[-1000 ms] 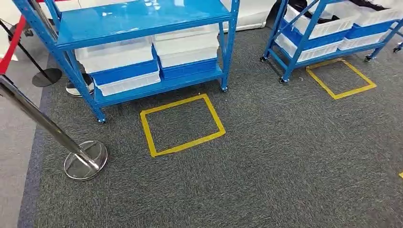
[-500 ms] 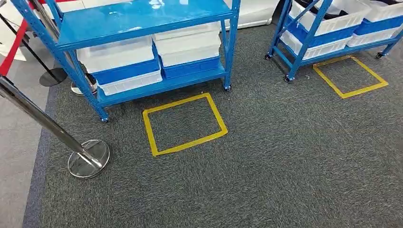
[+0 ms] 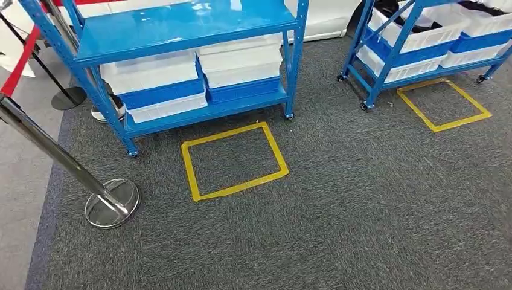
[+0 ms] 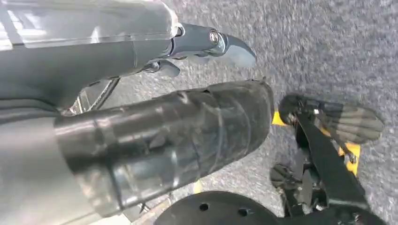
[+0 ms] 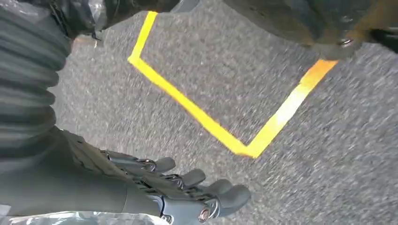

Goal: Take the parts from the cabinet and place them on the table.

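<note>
A blue wheeled cabinet (image 3: 181, 24) stands ahead on the grey carpet. Its lower shelf carries white bins (image 3: 148, 69) stacked on blue bins (image 3: 160, 93); what lies inside them is hidden. A second blue rack (image 3: 392, 48) at the far right holds white bins with dark items showing in two. My left hand (image 4: 211, 44) hangs over the carpet, fingers extended and holding nothing. My right hand (image 5: 187, 192) also hangs low, its fingers spread and empty, above yellow floor tape (image 5: 187, 104).
A yellow tape square (image 3: 188, 169) marks the carpet in front of the first cabinet, and another tape square (image 3: 415, 109) lies before the right rack. A chrome stanchion base (image 3: 112, 202) with a slanting pole stands at the left, near the carpet's edge.
The whole picture has shifted slightly, so the camera has moved; the racks and tape squares sit a little further right and lower in the frame. Nothing on the shelves has moved.
</note>
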